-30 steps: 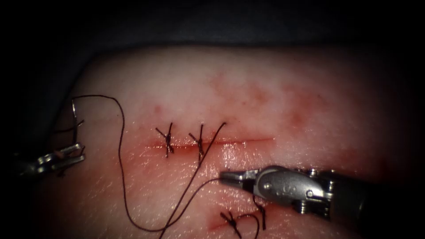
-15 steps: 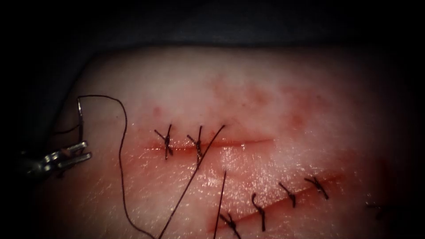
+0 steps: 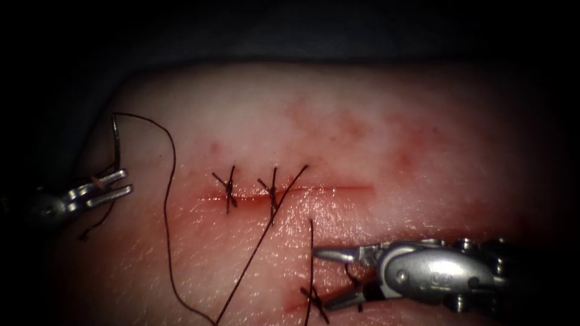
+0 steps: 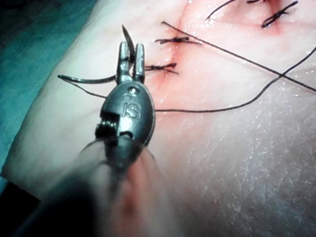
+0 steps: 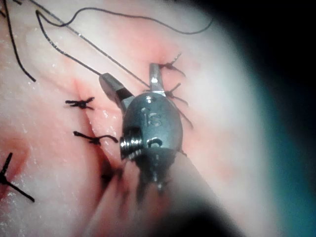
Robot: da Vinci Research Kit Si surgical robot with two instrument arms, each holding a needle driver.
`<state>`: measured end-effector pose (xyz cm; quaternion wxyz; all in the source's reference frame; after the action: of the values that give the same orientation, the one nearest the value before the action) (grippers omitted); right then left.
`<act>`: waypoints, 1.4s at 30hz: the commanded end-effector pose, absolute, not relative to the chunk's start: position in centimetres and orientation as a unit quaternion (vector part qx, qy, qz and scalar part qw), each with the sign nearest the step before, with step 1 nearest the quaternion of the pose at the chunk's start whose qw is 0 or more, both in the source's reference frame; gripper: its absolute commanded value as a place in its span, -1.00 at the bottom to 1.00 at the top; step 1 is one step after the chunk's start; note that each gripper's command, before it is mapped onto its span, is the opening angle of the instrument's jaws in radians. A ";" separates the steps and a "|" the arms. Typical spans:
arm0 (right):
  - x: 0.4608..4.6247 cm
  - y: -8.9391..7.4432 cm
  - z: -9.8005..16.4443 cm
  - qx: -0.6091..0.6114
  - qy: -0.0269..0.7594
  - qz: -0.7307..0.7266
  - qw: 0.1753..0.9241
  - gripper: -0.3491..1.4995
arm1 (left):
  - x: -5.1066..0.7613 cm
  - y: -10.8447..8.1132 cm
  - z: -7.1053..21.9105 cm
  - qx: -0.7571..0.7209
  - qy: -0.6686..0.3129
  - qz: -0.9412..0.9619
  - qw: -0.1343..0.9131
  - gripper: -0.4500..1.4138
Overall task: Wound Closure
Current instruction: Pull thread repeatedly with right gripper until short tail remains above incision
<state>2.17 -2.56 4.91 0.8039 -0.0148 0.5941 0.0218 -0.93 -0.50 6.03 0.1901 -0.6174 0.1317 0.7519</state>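
At the left edge of the endoscope frame, the left tool [image 3: 124, 183] is clamping the curved needle [image 3: 115, 142] near its middle, clear of the tissue [image 3: 362, 121], well left of the cut [image 3: 302, 192]. The thread [image 3: 169, 199] is trailing from the needle's top end down the frame. At lower right, the right tool [image 3: 326, 279] is hovering with jaws spread, holding nothing, beside a stitched second cut.

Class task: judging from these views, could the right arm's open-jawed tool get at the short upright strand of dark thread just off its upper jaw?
Probably yes. The right arm's silver needle driver has its jaws spread, and the upright strand of dark thread stands just beyond them over bare tissue, with nothing between. The left tool holds the curved needle far off.
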 end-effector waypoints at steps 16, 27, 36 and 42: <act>2.48 -2.4 6.0 -0.034 0.569 -0.009 0.822 0.69 | -1.00 -0.4 6.3 -0.611 0.097 0.761 0.195 -1.00; 2.52 -2.6 5.9 0.040 0.532 -0.032 0.845 -1.00 | -0.99 -0.4 6.3 -0.604 0.075 0.770 0.191 -1.00; 2.56 -3.5 5.2 0.055 0.527 -0.072 0.845 -1.00 | -0.91 -0.4 6.4 -0.608 0.073 0.763 0.208 -1.00; 2.68 -4.1 4.8 0.073 0.530 -0.094 0.840 -1.00 | -0.95 -0.4 6.4 -0.605 0.074 0.764 0.212 -1.00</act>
<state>2.56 -4.09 4.76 0.8406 0.0729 0.5286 -0.0928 -0.90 -0.47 6.36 0.2125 -0.6044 0.0737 0.7642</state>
